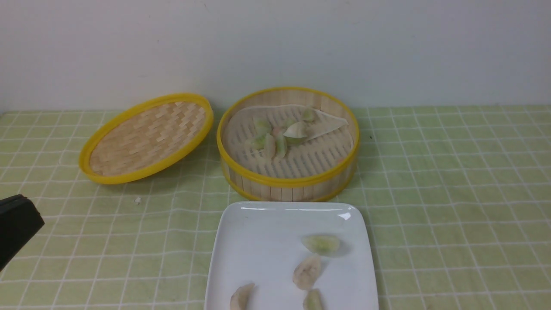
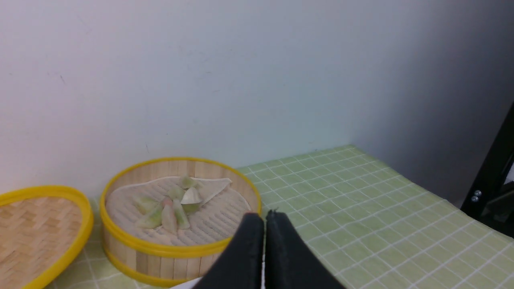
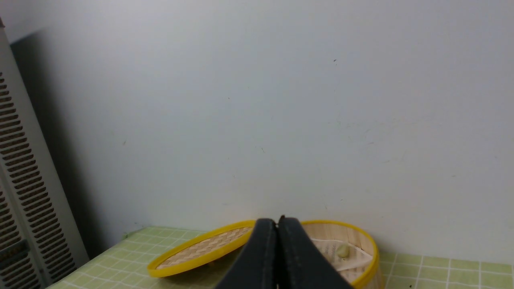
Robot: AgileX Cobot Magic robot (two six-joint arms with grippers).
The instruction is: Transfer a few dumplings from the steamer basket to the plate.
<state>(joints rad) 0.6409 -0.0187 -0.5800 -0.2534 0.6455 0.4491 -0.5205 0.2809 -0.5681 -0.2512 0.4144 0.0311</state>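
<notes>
Both tools closed and empty: left tool (image 2: 264,218) has its jaws pressed together, right tool (image 3: 278,224) the same, and neither touches anything. Basket (image 1: 284,191) sits on the worktop (image 1: 452,193) with a cluster of dumplings (image 1: 275,137) inside on the liner (image 1: 331,122). Plate (image 1: 258,249) is just in front of the basket, edge almost touching it. Four dumplings are on the plate, in the part away from the basket. Lid (image 1: 146,137) is just left of the basket, tilted.
</notes>
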